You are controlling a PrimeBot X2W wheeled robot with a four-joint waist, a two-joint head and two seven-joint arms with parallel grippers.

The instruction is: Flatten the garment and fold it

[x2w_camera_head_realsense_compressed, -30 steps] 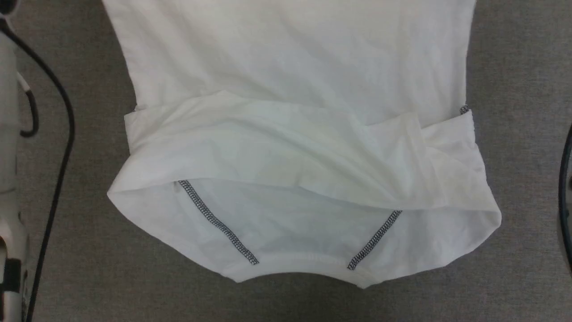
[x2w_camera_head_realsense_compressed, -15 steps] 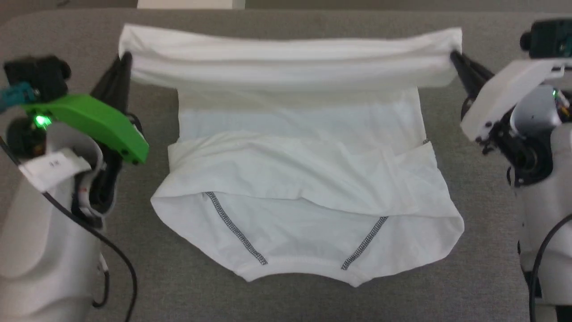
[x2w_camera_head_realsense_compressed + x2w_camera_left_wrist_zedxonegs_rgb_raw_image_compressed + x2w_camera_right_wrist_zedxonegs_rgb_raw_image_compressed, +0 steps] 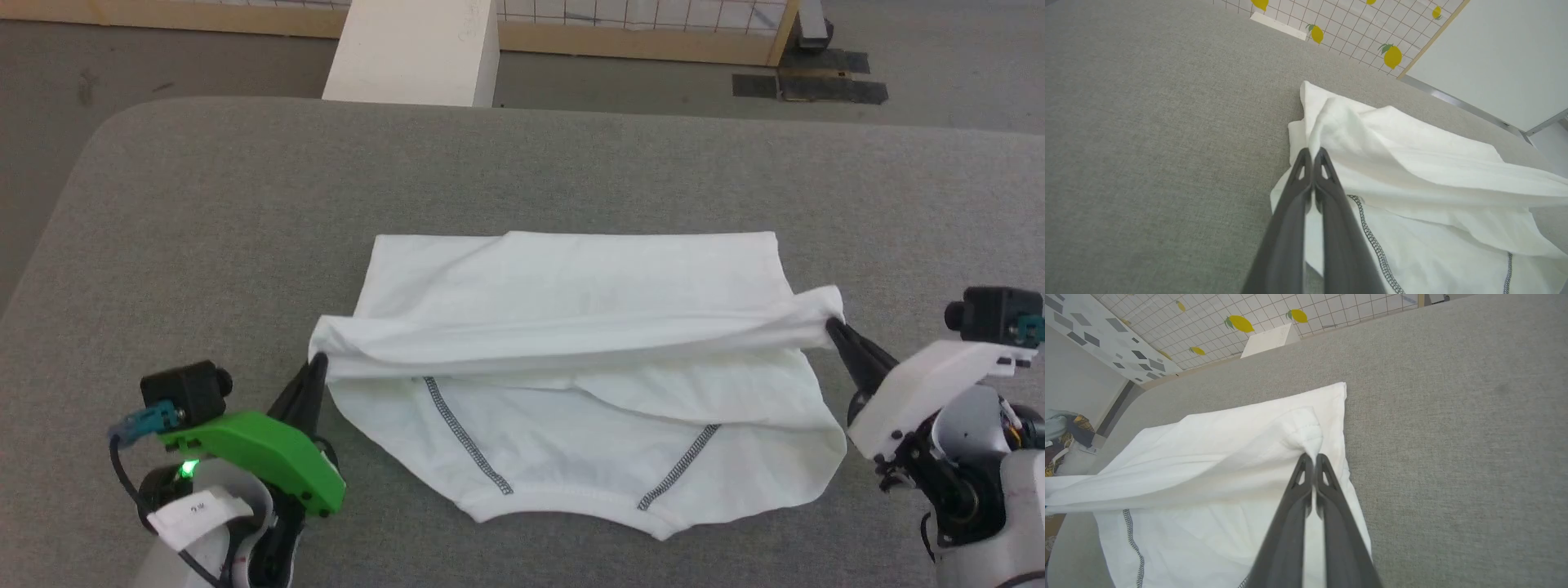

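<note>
Tautly, the garment (image 3: pixel 571 278) stretches between left jaws and right jaws, each clamped on a corner.

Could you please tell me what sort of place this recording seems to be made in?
Probably an indoor robot test area: a wide grey fabric-covered table holds the garment, with a lemon-printed grid partition and a white box behind.

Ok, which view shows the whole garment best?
The head view: the garment lies whole on the grey surface, edge to edge, with both stitched seams in frame. The left wrist view gives the corner in the left hand and some stitching; the right wrist view, the right hand and its corner.
</note>
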